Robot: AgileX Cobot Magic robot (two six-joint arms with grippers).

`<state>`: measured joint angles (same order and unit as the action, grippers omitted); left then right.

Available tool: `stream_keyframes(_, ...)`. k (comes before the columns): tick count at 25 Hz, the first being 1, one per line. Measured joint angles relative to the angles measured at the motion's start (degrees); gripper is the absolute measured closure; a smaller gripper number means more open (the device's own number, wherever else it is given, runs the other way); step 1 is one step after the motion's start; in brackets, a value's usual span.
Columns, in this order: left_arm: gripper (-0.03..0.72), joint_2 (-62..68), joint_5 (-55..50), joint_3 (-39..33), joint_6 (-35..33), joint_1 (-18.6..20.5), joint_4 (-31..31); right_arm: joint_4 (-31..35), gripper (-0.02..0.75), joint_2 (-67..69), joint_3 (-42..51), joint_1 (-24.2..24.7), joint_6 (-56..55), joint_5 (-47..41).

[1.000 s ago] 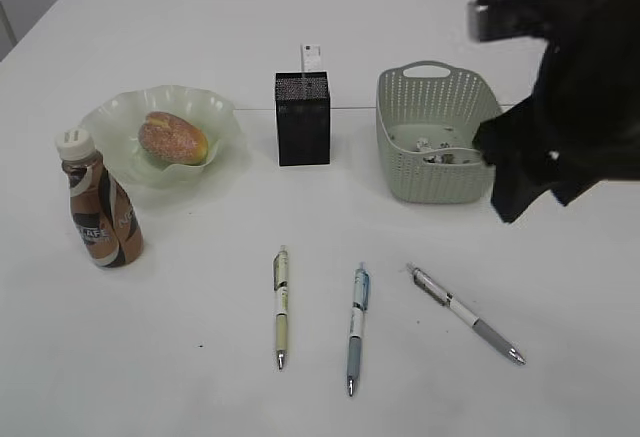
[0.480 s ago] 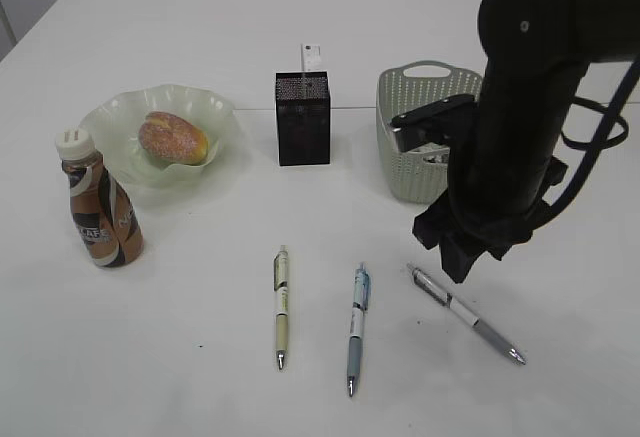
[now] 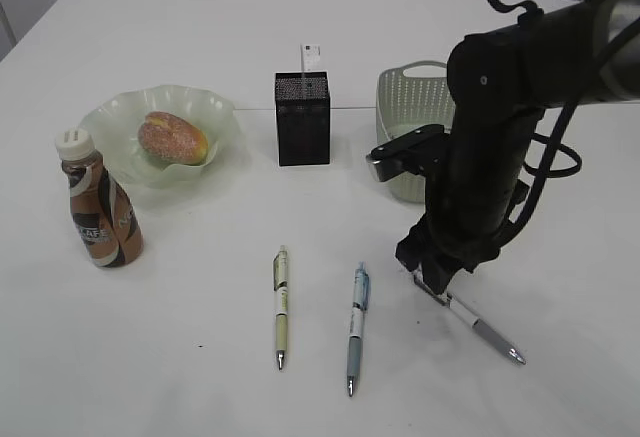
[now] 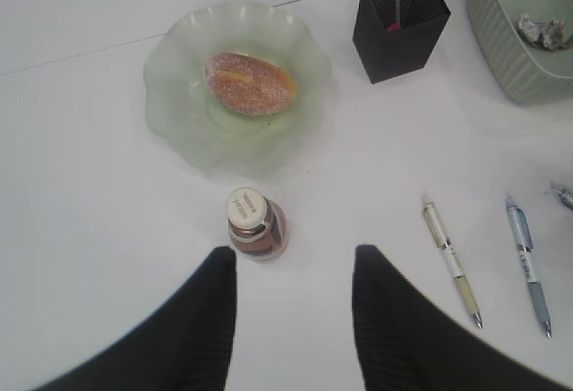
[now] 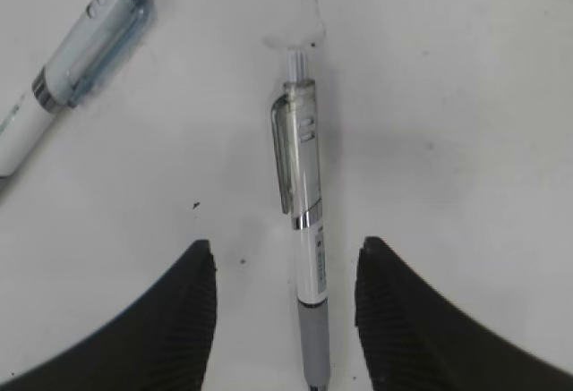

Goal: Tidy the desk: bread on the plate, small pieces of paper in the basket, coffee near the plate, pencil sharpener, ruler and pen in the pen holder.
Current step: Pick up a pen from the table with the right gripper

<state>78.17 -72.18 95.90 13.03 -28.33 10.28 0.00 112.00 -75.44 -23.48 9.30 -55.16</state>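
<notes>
Since the earlier frame, the black right arm has been lowered from beside the basket [image 3: 408, 107] to the grey-gripped pen [image 5: 306, 257], and its right gripper [image 5: 285, 306] is now seen straddling that pen, ribbed black fingers [image 5: 179, 315] apart on either side and no contact visible. That pen has a clear plastic clip, a white barrel and a grey rubbery grip; it lies slantwise on the smooth white desk [image 3: 150, 357]. A pale-blue pen [image 3: 356, 325] and a cream-and-olive pen [image 3: 281, 304] are laid nearly parallel to its left, each with a metal tip pointing toward the camera. The oval, sugar-speckled bread [image 3: 172, 138] is seen resting inside the translucent pale-green plate [image 3: 105, 122], whose rim is wavy and ruffled. The coffee [image 3: 99, 207], a curvy plastic bottle with a swirled brown label and cream cap, stands upright just beside the plate's near edge. The black square mesh pen holder [image 3: 302, 119] stands between plate and basket, with a thin clear ruler [image 3: 312, 56] sticking up out of it. Crumpled paper [image 4: 540, 29] is visible inside the sage-green perforated basket in the left wrist view. The left gripper [image 4: 293, 315] is held high above the bottle, its dark fingers spread and empty.
</notes>
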Motion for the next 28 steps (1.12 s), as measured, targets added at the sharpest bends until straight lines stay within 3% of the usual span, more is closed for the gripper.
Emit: stream_keyframes(28, 0.391, 0.0, 0.0, 0.0, 0.0, 0.0, 0.91, -2.42, 0.365, 7.35, -0.47, 0.0, 0.23, -0.89)
